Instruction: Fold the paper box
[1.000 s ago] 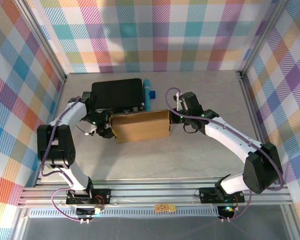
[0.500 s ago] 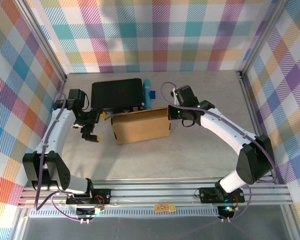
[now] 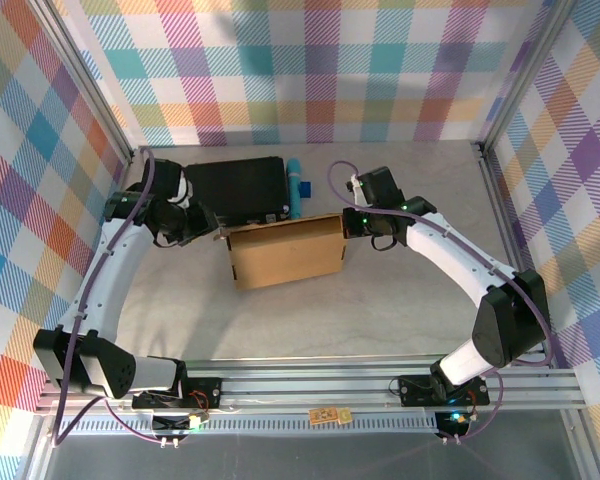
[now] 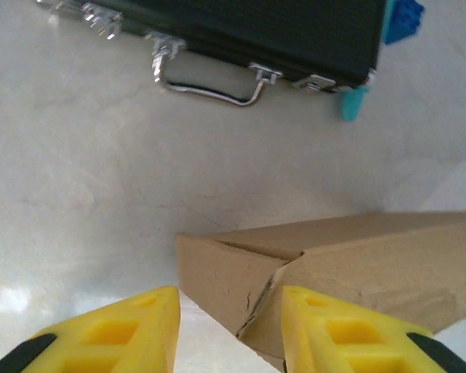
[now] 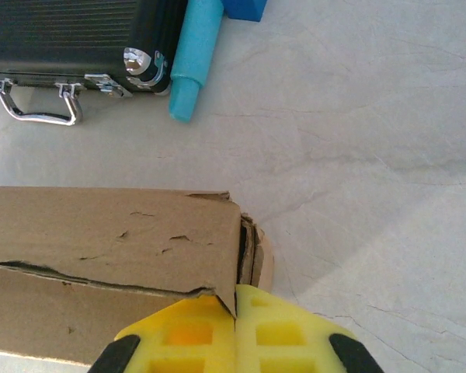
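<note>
Room: bright plaid walls (image 3: 310, 70) on the far and side faces, with a pale marbled table (image 3: 400, 300) underneath.
Paper box: the paper box (image 3: 285, 255) lies in the middle of the table, brown and shallow, long side running left to right. Its top panels show creases and small tears.
My left claw: my left claw (image 4: 231, 305) hangs off the box's far left corner with its yellow fingers apart. Nothing is between them, and the corner's folded flap sits just ahead of the gap.
My right claw: my right claw (image 5: 234, 307) has its fingers together, tips against the edge at the box's right end. I cannot tell whether any card is pinched in the seam.
Behind the box: a black case (image 3: 235, 188) lies just beyond the box, its metal handle (image 4: 210, 87) facing it.
Beside the case: a teal tube (image 3: 294, 190) lies along its right side, with a blue block (image 3: 306, 187) to the right of that.
</note>
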Motion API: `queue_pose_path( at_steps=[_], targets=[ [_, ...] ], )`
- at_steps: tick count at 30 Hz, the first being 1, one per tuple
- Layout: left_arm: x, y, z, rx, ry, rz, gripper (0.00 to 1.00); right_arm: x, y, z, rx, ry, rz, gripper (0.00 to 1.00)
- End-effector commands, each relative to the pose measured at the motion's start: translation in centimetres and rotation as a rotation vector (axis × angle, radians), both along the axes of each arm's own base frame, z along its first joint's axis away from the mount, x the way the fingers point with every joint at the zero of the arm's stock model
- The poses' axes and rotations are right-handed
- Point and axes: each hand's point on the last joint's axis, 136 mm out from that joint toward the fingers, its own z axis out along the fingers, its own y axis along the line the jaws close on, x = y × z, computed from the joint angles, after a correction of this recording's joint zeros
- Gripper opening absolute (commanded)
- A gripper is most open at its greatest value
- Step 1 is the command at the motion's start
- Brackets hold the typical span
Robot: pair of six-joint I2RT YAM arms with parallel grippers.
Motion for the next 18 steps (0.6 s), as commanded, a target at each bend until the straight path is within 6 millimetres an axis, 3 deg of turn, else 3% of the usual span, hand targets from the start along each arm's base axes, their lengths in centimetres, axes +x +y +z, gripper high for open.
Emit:
queue_pose_path(
  at_steps=[1,6,9,18],
  targets=[
    [0.7,-1.8,1.9,0.075,-0.122,-0.227,0.39,-2.2,-1.0,-3.0,-0.074,0.142,0.028,0.0],
    [-0.4,-1.6,2.9,0.117,-0.188,-0.241,0.45,-2.0,-0.7,-3.0,-0.071,0.15,0.032,0.0],
    [-1.3,-2.4,3.9,0.074,-0.233,-0.287,0.46,-1.8,-0.4,-3.0,-0.065,0.152,0.04,0.0],
    [-3.2,-0.9,1.1,0.18,-0.15,-0.298,0.47,-1.6,-0.2,-3.0,-0.062,0.155,0.046,0.0]
  ],
)
